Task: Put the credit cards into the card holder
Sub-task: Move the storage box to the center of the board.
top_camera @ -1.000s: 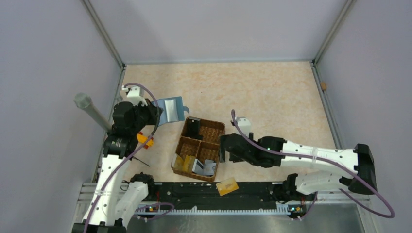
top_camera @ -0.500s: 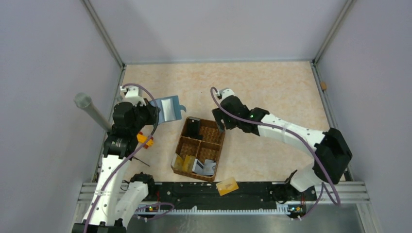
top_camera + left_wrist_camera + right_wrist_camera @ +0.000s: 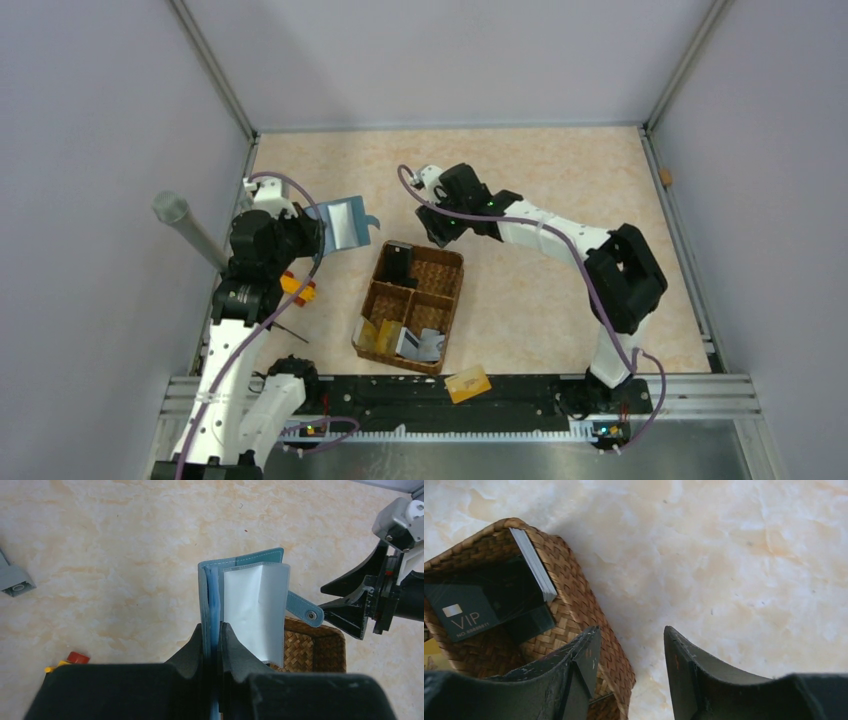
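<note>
My left gripper point(image 3: 318, 232) is shut on the spine edge of the teal card holder point(image 3: 345, 222), which hangs unfolded above the table left of the basket. In the left wrist view the card holder point(image 3: 240, 595) shows a clear inner sleeve and its stud tab beyond my left gripper point(image 3: 212, 630). My right gripper point(image 3: 432, 232) hovers open by the basket's far corner, with nothing between its fingers point(image 3: 631, 630). Gold credit cards point(image 3: 378, 335) and white-grey ones point(image 3: 420, 345) stand in the basket's near compartments. One gold card point(image 3: 467, 383) lies on the black rail.
The brown wicker basket point(image 3: 458, 285) sits mid-table; its far compartment holds a dark VIP card point(image 3: 464, 615) and a card stack point(image 3: 534, 565). A yellow-and-red toy block point(image 3: 298, 288) lies under the left arm. A grey cylinder point(image 3: 185, 225) leans at the left wall.
The right arm swung from the basket's right side to its far corner, towards the card holder, and its jaws narrowed. The left arm and card holder stayed put.
</note>
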Motion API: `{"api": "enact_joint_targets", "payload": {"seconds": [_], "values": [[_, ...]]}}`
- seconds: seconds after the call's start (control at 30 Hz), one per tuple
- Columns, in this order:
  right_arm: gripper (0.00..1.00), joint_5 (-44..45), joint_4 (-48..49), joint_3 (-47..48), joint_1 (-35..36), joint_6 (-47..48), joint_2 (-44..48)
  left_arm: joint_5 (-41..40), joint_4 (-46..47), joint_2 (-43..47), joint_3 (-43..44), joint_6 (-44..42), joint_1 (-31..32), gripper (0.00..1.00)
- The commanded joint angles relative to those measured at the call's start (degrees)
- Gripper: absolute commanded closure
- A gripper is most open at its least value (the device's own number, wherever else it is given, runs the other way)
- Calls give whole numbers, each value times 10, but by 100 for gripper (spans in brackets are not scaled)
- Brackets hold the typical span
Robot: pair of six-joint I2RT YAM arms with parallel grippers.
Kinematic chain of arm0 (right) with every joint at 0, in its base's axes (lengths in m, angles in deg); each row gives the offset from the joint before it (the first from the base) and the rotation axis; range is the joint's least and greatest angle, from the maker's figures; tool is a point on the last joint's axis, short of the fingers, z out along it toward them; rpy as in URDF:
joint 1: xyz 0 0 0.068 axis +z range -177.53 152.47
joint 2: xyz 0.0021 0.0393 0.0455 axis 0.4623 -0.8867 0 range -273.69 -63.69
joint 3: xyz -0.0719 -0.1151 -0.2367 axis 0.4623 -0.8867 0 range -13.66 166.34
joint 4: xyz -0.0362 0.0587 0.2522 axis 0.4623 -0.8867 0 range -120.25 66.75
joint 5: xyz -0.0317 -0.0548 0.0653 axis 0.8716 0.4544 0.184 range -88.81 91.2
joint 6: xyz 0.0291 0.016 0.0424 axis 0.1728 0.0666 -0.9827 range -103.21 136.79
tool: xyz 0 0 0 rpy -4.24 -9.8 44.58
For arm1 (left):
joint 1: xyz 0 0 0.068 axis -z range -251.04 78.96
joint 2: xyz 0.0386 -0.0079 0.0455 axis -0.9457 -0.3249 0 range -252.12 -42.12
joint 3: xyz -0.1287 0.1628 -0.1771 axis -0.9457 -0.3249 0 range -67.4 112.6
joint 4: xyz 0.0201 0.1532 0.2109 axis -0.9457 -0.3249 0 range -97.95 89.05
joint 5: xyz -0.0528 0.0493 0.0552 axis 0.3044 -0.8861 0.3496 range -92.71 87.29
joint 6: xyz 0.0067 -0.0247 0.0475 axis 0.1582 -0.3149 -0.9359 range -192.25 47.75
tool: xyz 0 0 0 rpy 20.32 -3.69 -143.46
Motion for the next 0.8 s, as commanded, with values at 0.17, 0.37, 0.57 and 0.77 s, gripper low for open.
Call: {"api": "enact_joint_targets", "payload": {"seconds": [0.17, 0.37, 0.57, 0.77], "values": [[55, -124, -11, 50, -1, 38, -48, 8, 23, 4, 4, 2, -10, 100], [65, -132, -7, 47, -1, 38, -62, 14, 23, 0, 4, 3, -11, 100], [73, -140, -3, 42, -1, 37, -62, 15, 23, -2, 4, 3, -12, 100], [85, -139, 7, 25, -1, 33, -56, 17, 24, -3, 4, 4, -13, 100]]}}
